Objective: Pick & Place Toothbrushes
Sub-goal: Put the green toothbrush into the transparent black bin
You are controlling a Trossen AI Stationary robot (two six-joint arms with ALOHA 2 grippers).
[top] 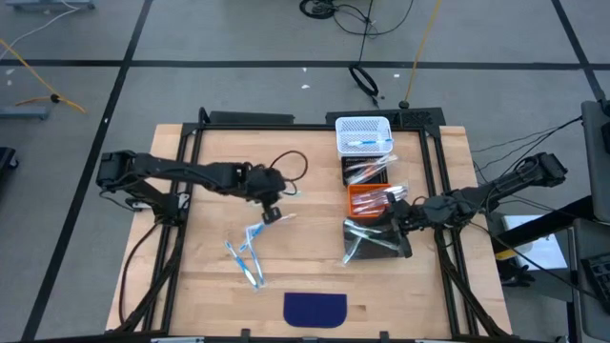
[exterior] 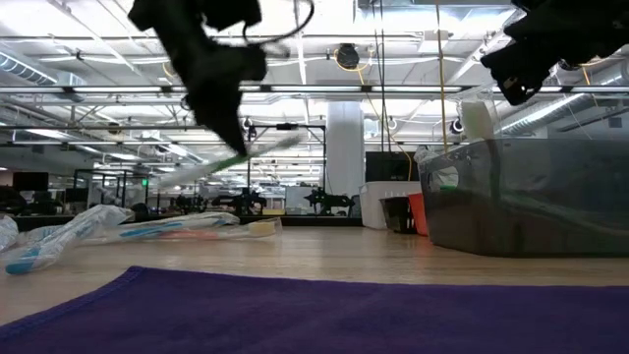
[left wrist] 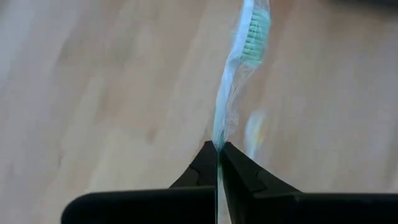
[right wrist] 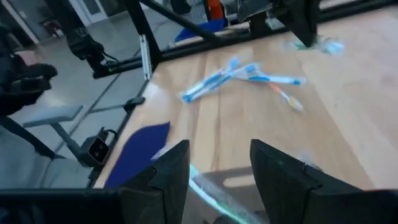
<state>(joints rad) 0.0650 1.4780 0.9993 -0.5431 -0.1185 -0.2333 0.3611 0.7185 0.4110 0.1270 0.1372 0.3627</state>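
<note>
Green toothbrush point(left wrist: 239, 68) pinched in left gripper point(left wrist: 219, 149) — pointing right, above table point(top: 315, 267).

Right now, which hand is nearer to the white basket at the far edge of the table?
Right. The right hand sits over the dark bin, in the same front-to-back line as the white basket. The left hand, holding a green toothbrush, is farther off toward the table's middle.
</note>
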